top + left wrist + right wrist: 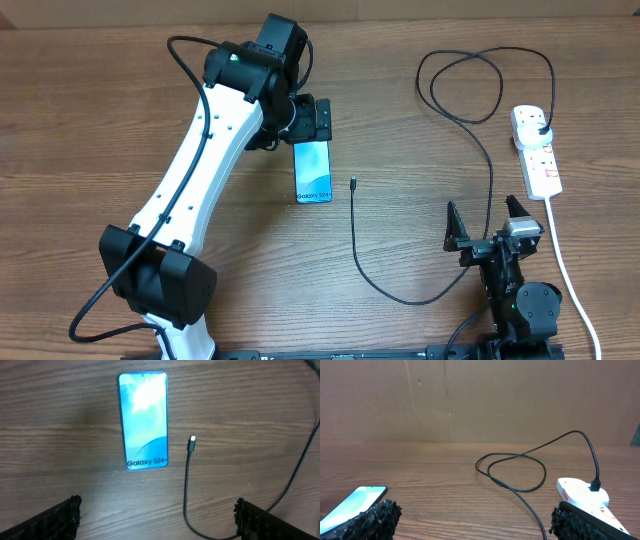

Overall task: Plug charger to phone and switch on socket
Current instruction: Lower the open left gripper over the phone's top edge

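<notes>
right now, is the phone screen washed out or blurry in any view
Left wrist: the phone has a bright bloom on its upper screen, but the Galaxy text reads sharp; the fingertips are soft. Overhead: evenly lit, text tiny. Right wrist: only a pale sliver of it shows, low at left.

You had a Galaxy S24+ phone (pixel 142 420) glowing blue-teal, a black charger cable (pixel 187 485), and a white power strip (pixel 536 150) with red markings at three o'clock, on a brown wood-grain table (pixel 100 120).
</notes>
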Action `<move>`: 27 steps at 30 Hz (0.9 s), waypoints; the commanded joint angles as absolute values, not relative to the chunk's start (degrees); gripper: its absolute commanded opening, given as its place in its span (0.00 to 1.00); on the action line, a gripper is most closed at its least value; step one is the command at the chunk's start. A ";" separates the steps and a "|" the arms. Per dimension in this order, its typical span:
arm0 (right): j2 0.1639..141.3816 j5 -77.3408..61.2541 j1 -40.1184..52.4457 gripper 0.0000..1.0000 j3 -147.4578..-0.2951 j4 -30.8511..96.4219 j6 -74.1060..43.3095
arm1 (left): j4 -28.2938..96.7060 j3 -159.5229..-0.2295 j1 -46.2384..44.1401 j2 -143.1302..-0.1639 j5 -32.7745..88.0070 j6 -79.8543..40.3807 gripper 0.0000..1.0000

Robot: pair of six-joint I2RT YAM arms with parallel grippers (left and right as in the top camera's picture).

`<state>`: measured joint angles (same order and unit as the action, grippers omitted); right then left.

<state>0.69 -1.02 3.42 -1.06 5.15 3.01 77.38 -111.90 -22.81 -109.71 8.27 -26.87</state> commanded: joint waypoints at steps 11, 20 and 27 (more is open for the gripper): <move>0.16 -0.49 3.25 1.00 -0.45 4.80 3.07 | 75.81 -112.97 -24.12 -118.56 6.39 -36.27 1.00; 0.16 -0.49 3.25 1.00 -0.45 4.80 3.09 | 74.50 -112.99 -25.56 -128.05 2.37 -37.17 1.00; 0.16 -0.49 3.25 1.00 -0.45 4.80 3.09 | 71.44 -112.99 -25.54 -130.02 2.39 -29.08 1.00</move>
